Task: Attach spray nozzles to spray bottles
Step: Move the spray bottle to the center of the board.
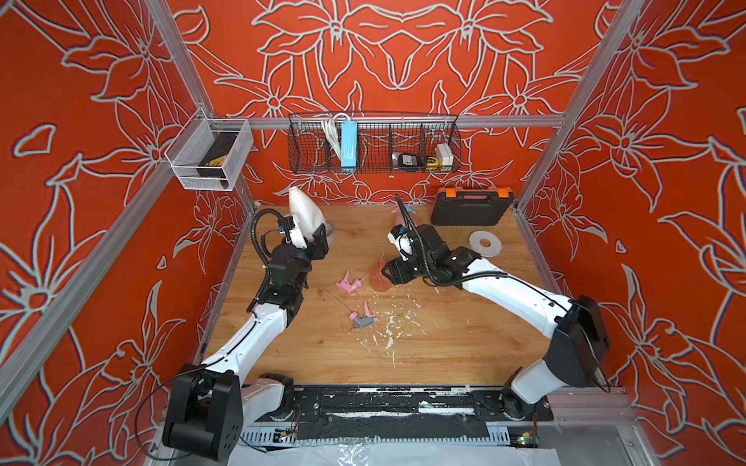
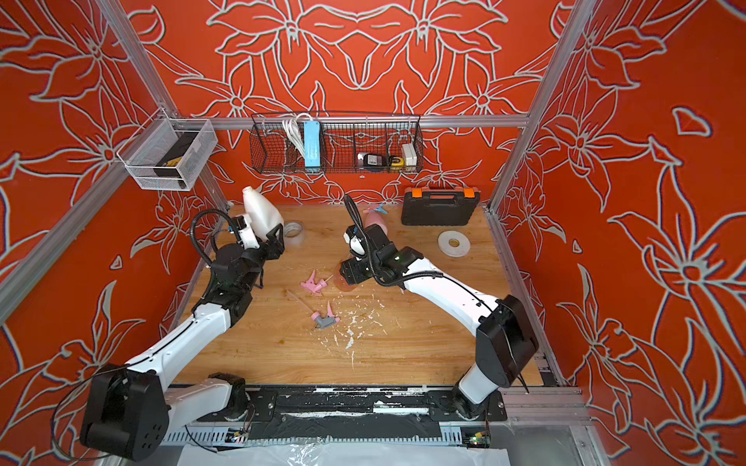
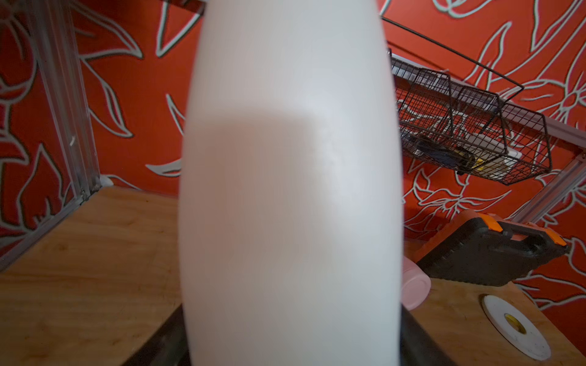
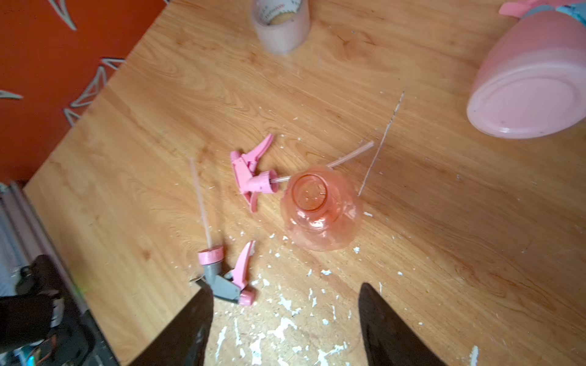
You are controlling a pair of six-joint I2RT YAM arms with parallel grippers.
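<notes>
My left gripper (image 1: 311,240) is shut on the cream-white spray bottle (image 1: 304,212), held off the table at the back left. That bottle (image 3: 285,190) fills the left wrist view, with the jaws against both its sides. The translucent orange bottle (image 4: 320,209) stands upright mid-table with an open neck, and my right gripper (image 4: 285,286) hangs open just beside it, holding nothing. An all-pink nozzle (image 4: 253,177) lies next to the orange bottle. A pink-and-grey nozzle (image 4: 225,279) lies nearer the front. The pink bottle (image 4: 532,88) lies on its side and carries a pink-and-blue nozzle (image 4: 539,8).
A black tool case (image 1: 470,207) sits at the back right, with a flat white tape roll (image 1: 484,243) in front of it. Another tape roll (image 2: 293,229) stands at the back left. White flakes (image 1: 387,322) litter the table's middle. A wire basket (image 1: 373,145) hangs on the back wall.
</notes>
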